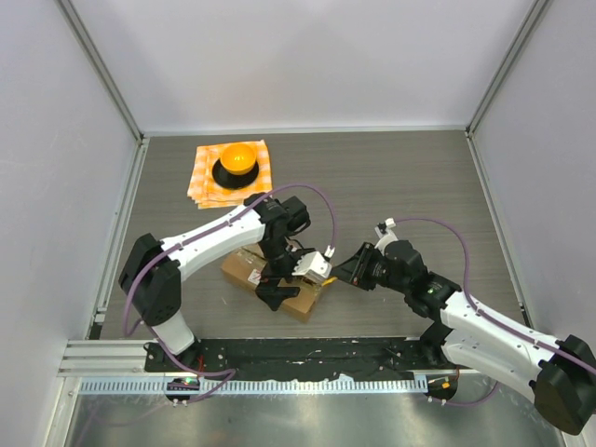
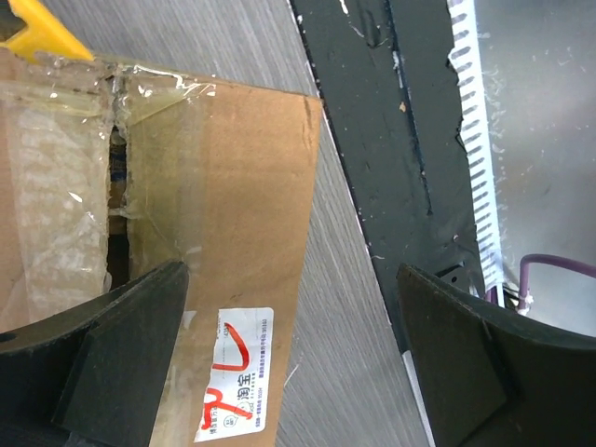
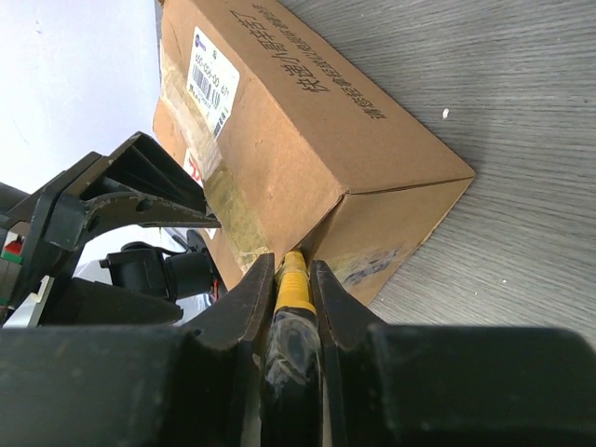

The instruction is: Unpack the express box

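Both arms meet at the express box, which lies near the front edge of the table.
The right gripper is clamped tight on a yellow tool, its tip at the box's taped corner. The left gripper hangs over the box top, jaws spread wide and holding nothing. Farther back, well apart, an orange bowl sits on a checked cloth.

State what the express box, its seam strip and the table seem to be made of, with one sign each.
The express box: matt brown cardboard, creased at folded edges. The seam strip: clear glossy plastic tape, wrinkled and glinting. The table: grey wood-grain surface, perhaps laminate; cannot tell.
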Tool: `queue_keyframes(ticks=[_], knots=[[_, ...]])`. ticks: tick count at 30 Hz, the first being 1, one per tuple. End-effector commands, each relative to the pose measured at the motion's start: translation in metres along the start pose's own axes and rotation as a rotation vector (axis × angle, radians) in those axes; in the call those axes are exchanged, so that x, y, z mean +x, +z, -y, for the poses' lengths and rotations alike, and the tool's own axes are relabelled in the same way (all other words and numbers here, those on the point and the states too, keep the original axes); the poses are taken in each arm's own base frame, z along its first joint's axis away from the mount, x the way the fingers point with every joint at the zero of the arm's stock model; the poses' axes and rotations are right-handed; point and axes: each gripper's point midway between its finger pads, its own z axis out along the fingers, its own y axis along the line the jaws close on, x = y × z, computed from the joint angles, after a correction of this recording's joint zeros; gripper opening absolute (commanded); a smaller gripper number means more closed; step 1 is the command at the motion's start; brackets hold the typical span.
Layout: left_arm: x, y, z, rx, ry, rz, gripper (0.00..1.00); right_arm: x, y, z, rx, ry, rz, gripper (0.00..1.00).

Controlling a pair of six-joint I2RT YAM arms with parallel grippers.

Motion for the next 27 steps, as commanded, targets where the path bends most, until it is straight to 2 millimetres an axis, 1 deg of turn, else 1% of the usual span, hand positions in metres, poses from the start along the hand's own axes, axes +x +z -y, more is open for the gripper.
queue_keyframes(ticks=[1,5,6,8,11,12,14,16,19,20,21,23,24,26,27], knots=[[-0.001,-0.004,-0.021,-0.136,-0.035,-0.003,1.00,-0.006,-0.001,-0.015,-0.053,-0.047,0.027,0.01],[-0.004,-0.007,-0.039,-0.236,-0.074,0.012,1.00,-0.002,0.000,-0.014,-0.059,-0.034,0.016,0.01],[-0.008,-0.008,-0.047,-0.268,-0.069,0.025,1.00,0.000,0.000,-0.013,-0.063,-0.032,0.015,0.01],[-0.010,-0.012,-0.054,-0.306,-0.077,0.025,1.00,0.001,0.001,-0.013,-0.066,-0.029,0.010,0.01],[-0.015,-0.014,-0.056,-0.306,-0.071,0.037,1.00,0.003,0.001,-0.013,-0.067,-0.031,0.004,0.01],[-0.015,-0.013,-0.053,-0.290,-0.066,0.039,1.00,0.004,0.001,-0.014,-0.069,-0.030,0.004,0.01],[-0.013,-0.010,-0.055,-0.288,-0.060,0.035,1.00,0.005,0.001,-0.015,-0.075,-0.032,0.002,0.01],[-0.013,-0.011,-0.061,-0.314,-0.049,0.032,1.00,0.007,0.002,-0.016,-0.080,-0.036,-0.005,0.01],[-0.014,-0.012,-0.066,-0.342,-0.038,0.038,1.00,0.011,0.004,-0.012,-0.069,-0.040,-0.020,0.01],[-0.011,-0.009,-0.066,-0.346,-0.040,0.031,1.00,0.012,0.005,-0.011,-0.066,-0.039,-0.024,0.01],[-0.014,-0.011,-0.071,-0.382,-0.034,0.041,1.00,0.013,0.006,-0.009,-0.062,-0.040,-0.027,0.01],[-0.005,-0.009,-0.078,-0.428,-0.050,0.007,1.00,0.013,0.007,-0.008,-0.060,-0.038,-0.030,0.01],[-0.008,-0.013,-0.083,-0.469,-0.067,0.021,1.00,0.013,0.007,-0.009,-0.062,-0.040,-0.029,0.01],[-0.007,-0.020,-0.086,-0.506,-0.078,0.009,1.00,0.011,0.008,-0.010,-0.058,-0.041,-0.023,0.01],[-0.006,-0.023,-0.084,-0.508,-0.085,0.000,1.00,0.010,0.008,-0.011,-0.058,-0.041,-0.019,0.01]])
